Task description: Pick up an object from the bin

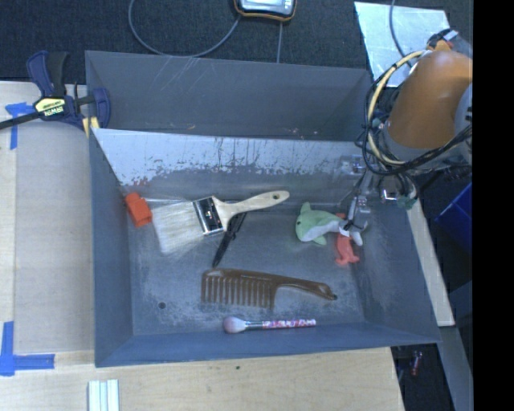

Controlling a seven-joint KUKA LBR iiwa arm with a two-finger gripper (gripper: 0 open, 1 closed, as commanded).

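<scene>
grey metal bin [241, 96] sits on a pale, wood-toned tabletop [48, 241]; the same pale surface runs along the near side below it. behind the bin: dark carpet-like covering [185, 20], near black, fine texture. thin cable [279, 44] crosses it from beside a small silver device [265, 6] at the top edge down to the bin's far rim; a second cable loops to its left. white sheet [393, 32] at the far right corner. right of the bin, a dark blue box [454, 209], partly hidden. dark floor [438, 377] at the near right. light from above: bin's far inner wall pale and bright, streaked rust-brown. shadows soft.
</scene>
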